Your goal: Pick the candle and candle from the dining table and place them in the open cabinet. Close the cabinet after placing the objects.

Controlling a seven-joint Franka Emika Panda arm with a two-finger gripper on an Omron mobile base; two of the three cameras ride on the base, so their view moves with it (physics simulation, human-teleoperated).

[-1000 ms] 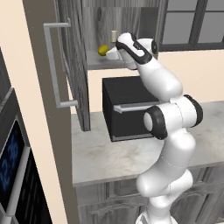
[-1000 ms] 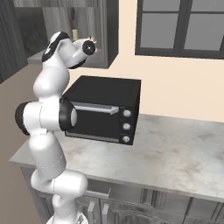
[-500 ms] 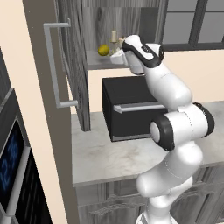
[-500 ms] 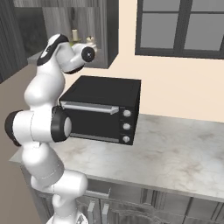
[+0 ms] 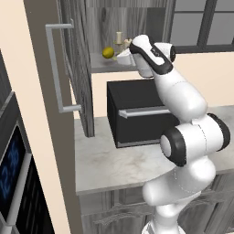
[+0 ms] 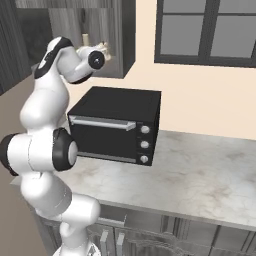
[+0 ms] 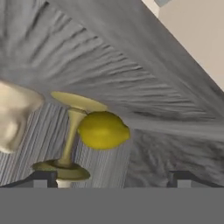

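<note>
The white arm's gripper (image 7: pixel 112 177) stays at the dark wood-grain cabinet (image 5: pixel 75 68), jaws wide and empty — both cream candles (image 5: pixel 119 37) now shelved by the yellow ball (image 5: pixel 108 52); door-closing remains.

the left base view looks from behind the arm's left, forward and down at the open cabinet (image 5: pixel 77 68) and the oven (image 5: pixel 137 112) on the worktop (image 5: pixel 105 162). the right base view shares them from the opposite side. the hand view sits close inside the cabinet shelf.
</note>
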